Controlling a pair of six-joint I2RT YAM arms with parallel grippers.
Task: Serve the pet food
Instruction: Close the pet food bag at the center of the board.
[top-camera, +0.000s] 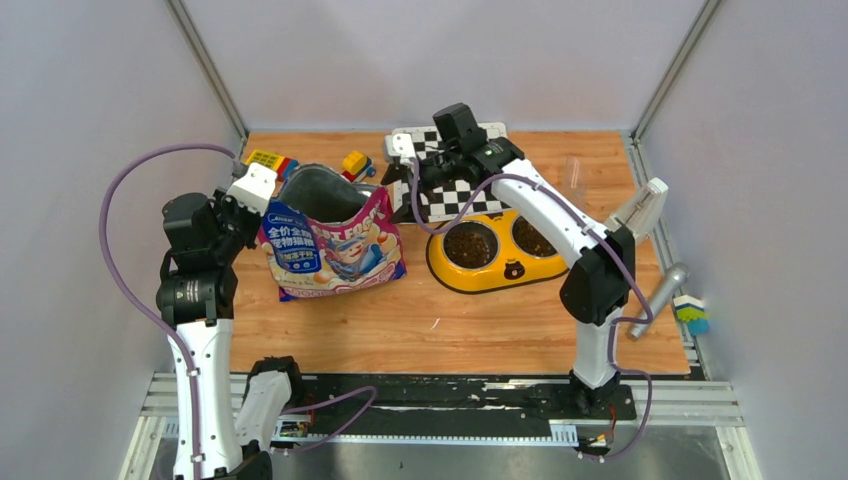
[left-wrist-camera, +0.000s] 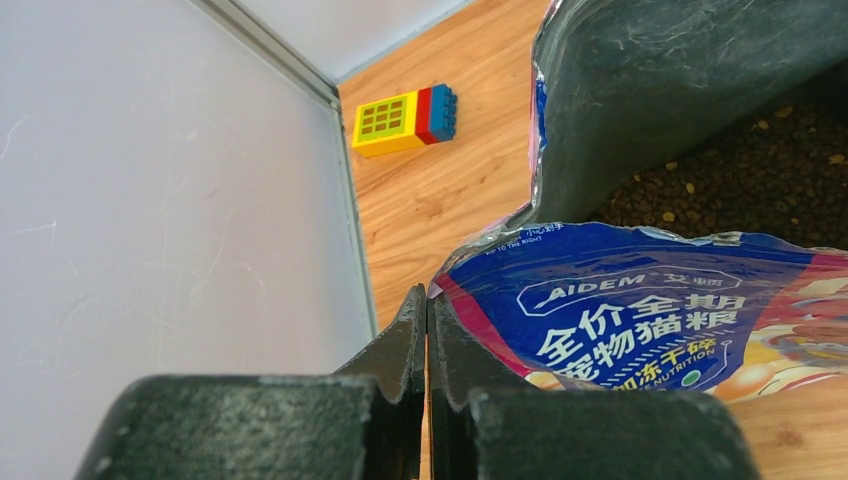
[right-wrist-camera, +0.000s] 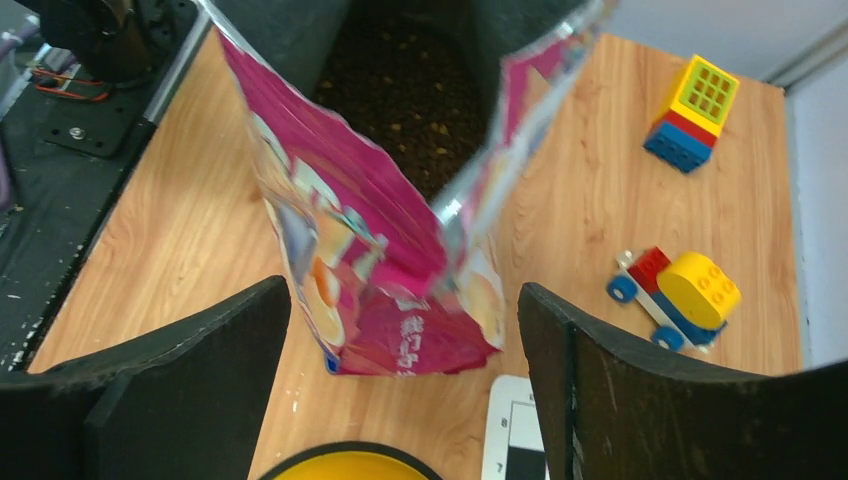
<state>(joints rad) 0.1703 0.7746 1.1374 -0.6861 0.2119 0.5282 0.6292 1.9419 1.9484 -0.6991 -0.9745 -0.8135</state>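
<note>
the cat food bag (top-camera: 335, 240) is stood on the table (top-camera: 480, 330) left of centre, with its printed face turned to 6 o'clock and its mouth gaping upward. the long axis of the mouth is laid roughly from 9 to 3 o'clock in the top view. dark kibble (left-wrist-camera: 760, 170) is seen deep inside. more is seen in both cups of the yellow double bowl (top-camera: 545, 268), which is set just beside the bag at its 3 o'clock.

the left gripper (left-wrist-camera: 427, 335) is placed at the 9 o'clock corner of the mouth. its fingers are pressed together and the bag's top corner is touched by their tips. whether any foil is pinched between them cannot be told.

the right gripper (right-wrist-camera: 400, 295) is held at the 3 o'clock end, and the bag's side fold is seen straight ahead at 12 o'clock in its own view. its fingers are spread wide and nothing is held. the fold is lined up with the gap but appears to lie beyond the tips.

the left arm is judged the nearer. the coming move is judged to turn on the right gripper being carried toward 9 o'clock until the fold is taken between its fingers.
</note>
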